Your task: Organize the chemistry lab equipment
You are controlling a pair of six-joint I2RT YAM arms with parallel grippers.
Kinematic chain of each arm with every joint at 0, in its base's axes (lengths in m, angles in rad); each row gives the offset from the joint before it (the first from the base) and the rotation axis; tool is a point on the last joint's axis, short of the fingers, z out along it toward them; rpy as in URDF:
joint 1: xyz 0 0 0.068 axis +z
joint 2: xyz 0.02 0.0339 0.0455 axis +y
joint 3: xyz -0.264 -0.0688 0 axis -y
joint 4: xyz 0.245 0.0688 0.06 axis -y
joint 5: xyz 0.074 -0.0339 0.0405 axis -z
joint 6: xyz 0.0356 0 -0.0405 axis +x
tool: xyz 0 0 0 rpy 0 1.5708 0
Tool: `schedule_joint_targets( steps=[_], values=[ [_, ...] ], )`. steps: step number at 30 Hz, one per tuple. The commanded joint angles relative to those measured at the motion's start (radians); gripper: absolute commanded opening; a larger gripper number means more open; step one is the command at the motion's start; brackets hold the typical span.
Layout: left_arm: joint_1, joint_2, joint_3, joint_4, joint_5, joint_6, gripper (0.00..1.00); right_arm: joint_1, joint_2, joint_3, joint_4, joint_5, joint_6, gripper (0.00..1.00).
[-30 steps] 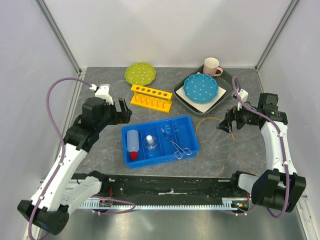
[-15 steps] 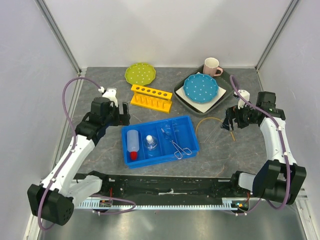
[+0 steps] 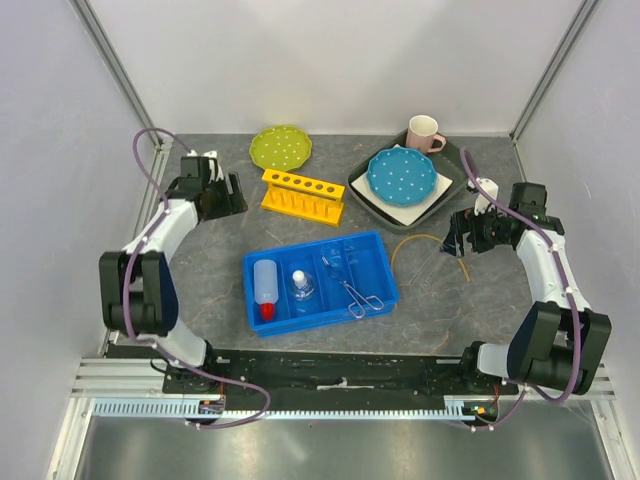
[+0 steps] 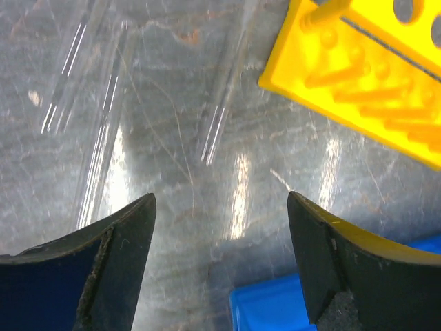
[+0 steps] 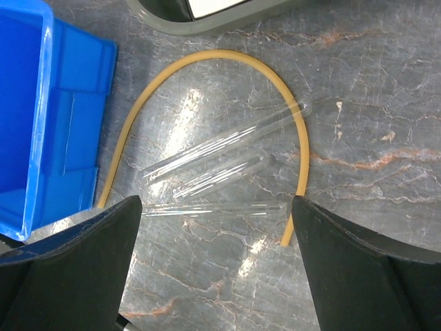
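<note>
Okay so some of the kit is sorted. The squeeze bottle (image 3: 265, 287), flask (image 3: 302, 287) and tongs (image 3: 356, 292) all sit in the blue bin (image 3: 375, 247). The tan tubing (image 5: 210, 54) is one of the leftovers, lying in an arch on the bench (image 3: 460, 305) just right of the bin.

The right end effector (image 5: 217, 203) hangs over it with fingers spread wide, holding nothing. The left end effector (image 4: 220, 200) is spread and empty too, up by the yellow rack (image 3: 303, 195).

What worries me is the clear test tubes (image 5: 227, 141) lying inside the tubing's arch. One pokes across it. Pull the floppy tubing carelessly and I'd guess it drags or rolls the glass along the bench. A pinch landing on a tube rather than the rubber could skid off or crack it.

Hard to read:
- I can't tell whether that tube runs over or under the tubing.
- From overhead the tubes barely show up.
- The left wrist view shows more glass tubes (image 4: 96, 158), but glare smears them and the frame cuts them off, so I won't count them.
</note>
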Motion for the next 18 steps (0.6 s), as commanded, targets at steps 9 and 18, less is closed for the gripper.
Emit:
schedule_joint_targets(
  steps=[9,18],
  values=[
    [-0.003,0.274,0.288,-0.062,-0.094,0.109,0.63,0.002,0.029,0.005,0.119,-0.166,0.012,0.98],
    [-0.011,0.369,0.391,-0.107,0.003,0.126,0.60,0.002,0.027,-0.035,0.176,-0.220,0.013,0.98]
  ],
)
